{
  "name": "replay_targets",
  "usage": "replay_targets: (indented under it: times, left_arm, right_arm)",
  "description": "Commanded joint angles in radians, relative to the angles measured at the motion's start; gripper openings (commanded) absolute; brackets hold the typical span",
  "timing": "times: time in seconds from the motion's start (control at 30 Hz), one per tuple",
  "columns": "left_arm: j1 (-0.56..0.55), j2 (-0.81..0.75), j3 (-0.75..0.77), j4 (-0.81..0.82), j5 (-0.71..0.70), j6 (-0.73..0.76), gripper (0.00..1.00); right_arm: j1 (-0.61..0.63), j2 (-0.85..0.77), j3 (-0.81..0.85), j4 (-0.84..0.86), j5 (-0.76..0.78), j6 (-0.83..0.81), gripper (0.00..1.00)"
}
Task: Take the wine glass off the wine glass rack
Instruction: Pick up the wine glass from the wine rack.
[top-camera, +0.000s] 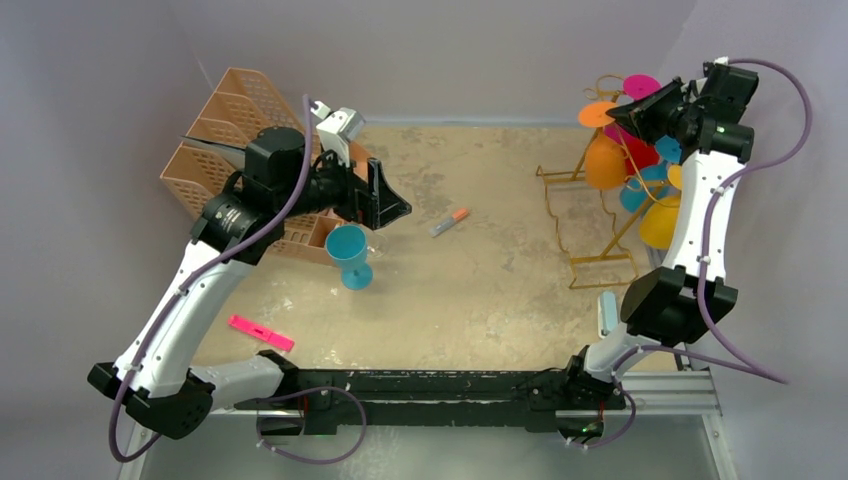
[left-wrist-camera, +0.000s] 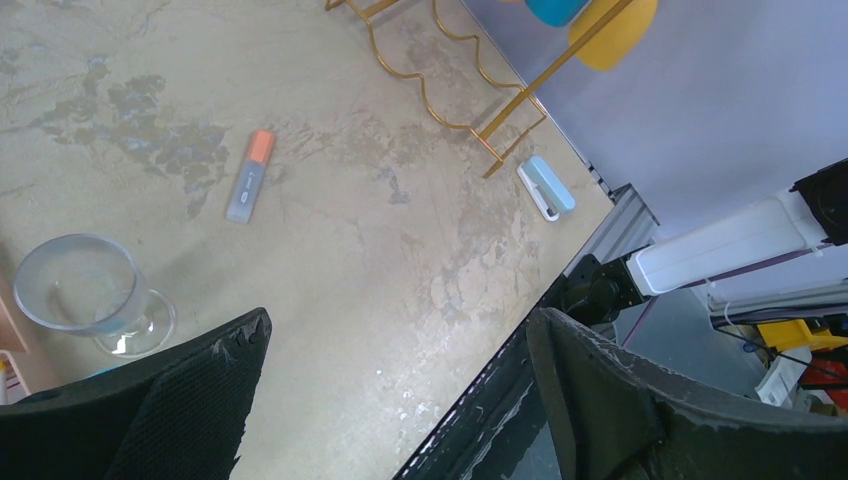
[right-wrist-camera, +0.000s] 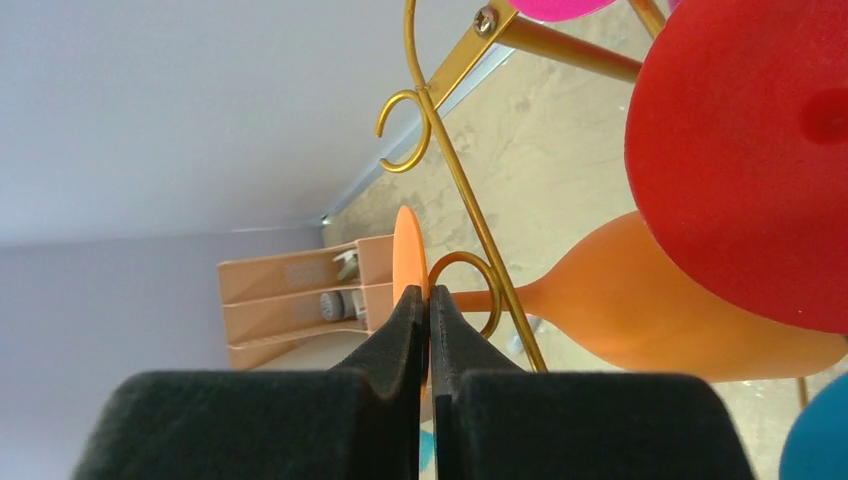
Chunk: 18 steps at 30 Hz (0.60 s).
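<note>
Top view, right gripper (top-camera: 615, 113): up at the far-right corner, tip at the flat foot of the orange wine glass (top-camera: 603, 158). The glass hangs bowl-down on the wine glass rack (top-camera: 590, 235). You can't read the jaw gap from here.
Top view, left gripper (top-camera: 395, 208): jaws wide w/ nothing in them, above a teal glass (top-camera: 348, 255) standing beside the peach organiser (top-camera: 225, 130).
Top view, room: wall (top-camera: 480, 50) close behind the rack. A marker (top-camera: 449, 222) lies mid-table, well apart from it.
Left wrist, jaws: spread wide and empty. Rack base shows at the top edge; the rest of the rack is cut off.
Right wrist, jaws: pads (right-wrist-camera: 390, 340) pressed together w/ the glass's thin foot pinched edge-on between them. The stem sits in a gold loop and runs right to the bowl.
Right wrist, hidden: lower part of the foot is behind the pads. A red glass (right-wrist-camera: 760, 150) overlaps the bowl; you can't tell if they touch.
Right wrist, room: bare wall to the left.
</note>
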Motion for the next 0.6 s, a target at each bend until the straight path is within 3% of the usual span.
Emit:
replay_targets:
  times: [0.0,0.37,0.57]
  left_arm:
    - [-0.003,-0.043,0.007,0.052,0.018,-0.018,0.98]
    - [-0.002,-0.071,-0.043,0.098,0.007,-0.041,0.98]
    - [-0.002,-0.094,-0.076,0.140,-0.024,-0.046,0.99]
  right_arm:
    - [-0.012,-0.054,-0.030,0.124,-0.112,0.101,0.00]
    - [-0.020,-0.072,-0.039,0.172,-0.260,0.114,0.00]
    - [-0.021,-0.097,-0.084,0.328,-0.414,0.169,0.00]
